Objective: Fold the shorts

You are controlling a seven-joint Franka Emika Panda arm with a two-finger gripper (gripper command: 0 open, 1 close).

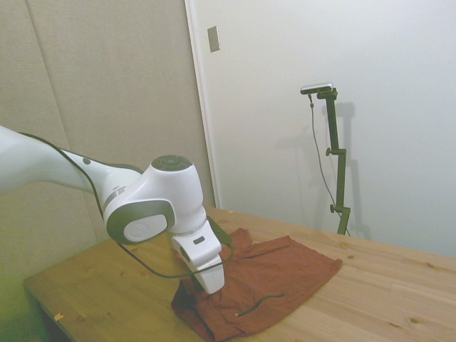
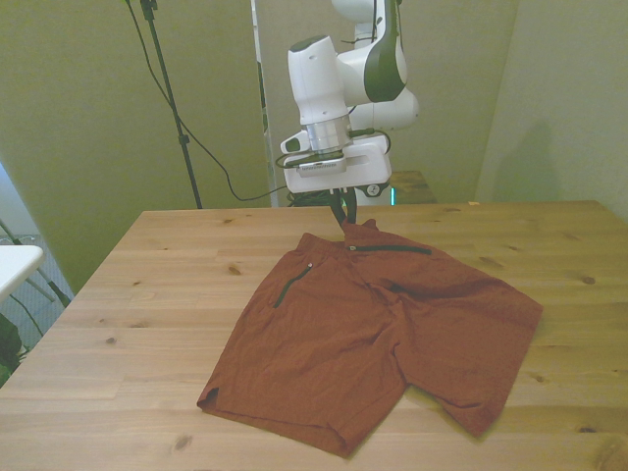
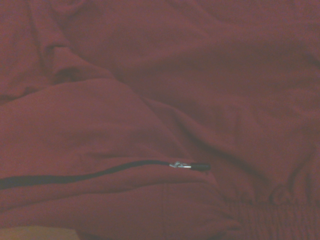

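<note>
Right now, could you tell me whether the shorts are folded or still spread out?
Mostly spread: both legs of the shorts lie open on the table. Only the waistband is lifted, at the end effector.

surface: wooden table (image 2: 147,294) | on it: rust-red shorts (image 2: 363,334), spread, wrinkled, near far edge
</note>
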